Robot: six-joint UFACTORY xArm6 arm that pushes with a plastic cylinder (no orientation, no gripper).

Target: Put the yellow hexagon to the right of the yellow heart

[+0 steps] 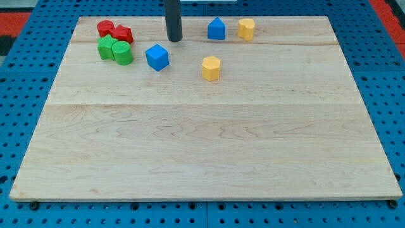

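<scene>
The yellow hexagon (211, 68) lies on the wooden board (202, 145), in the upper middle. The yellow heart (246, 29) lies near the view's top edge, up and to the right of the hexagon, so the hexagon is below and left of the heart. My tip (174, 39) rests on the board near the top, left of the hexagon and well left of the heart. It touches no block. It stands just above and right of the blue cube (157, 57).
A blue house-shaped block (216, 29) sits just left of the yellow heart. At the top left are a red cylinder (105, 28), a second red block (122, 33), a green star-like block (107, 47) and a green cylinder (123, 53), clustered together.
</scene>
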